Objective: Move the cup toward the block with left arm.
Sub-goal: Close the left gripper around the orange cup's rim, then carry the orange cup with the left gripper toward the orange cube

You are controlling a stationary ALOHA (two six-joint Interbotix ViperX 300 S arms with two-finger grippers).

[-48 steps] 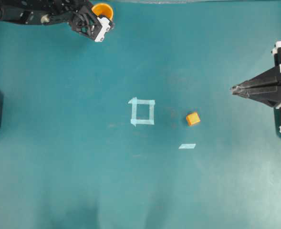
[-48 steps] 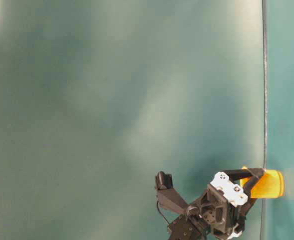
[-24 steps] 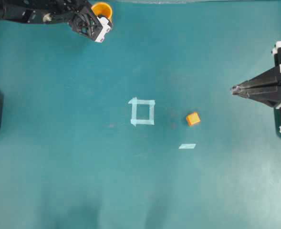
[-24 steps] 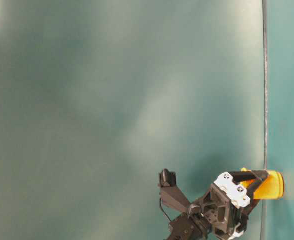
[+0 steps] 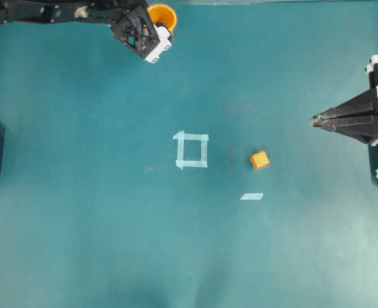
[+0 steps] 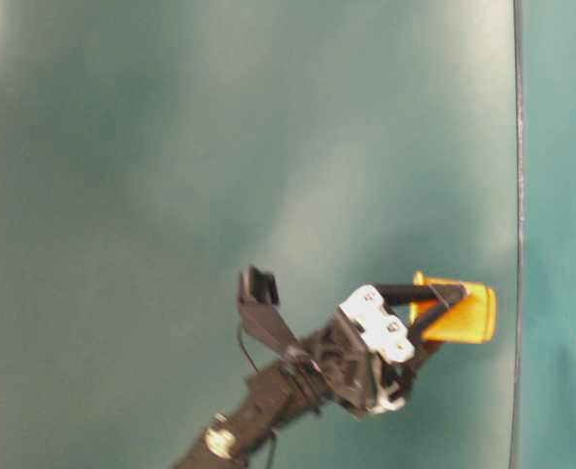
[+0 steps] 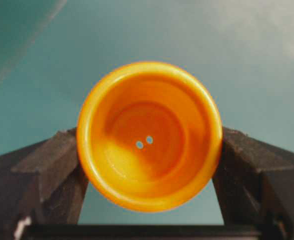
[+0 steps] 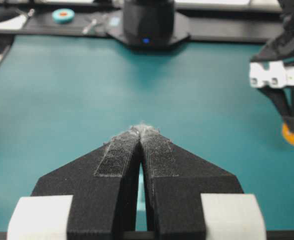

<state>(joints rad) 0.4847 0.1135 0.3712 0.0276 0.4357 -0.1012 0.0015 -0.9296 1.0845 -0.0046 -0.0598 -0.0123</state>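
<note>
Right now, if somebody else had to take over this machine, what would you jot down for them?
Left claw: shut on the cup, at the far edge of the mat.
Right claw: shut, empty, parked at its side.
Block: on the mat, right of the tape square, far from the cup.
Done: cup gripped.
Left: carry the cup across toward the block and release it.

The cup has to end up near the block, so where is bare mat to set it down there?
Bare mat lies between the tape square and the block, and between the block and the shut right hand. The tape strip crowds the side toward the view's bottom.
</note>
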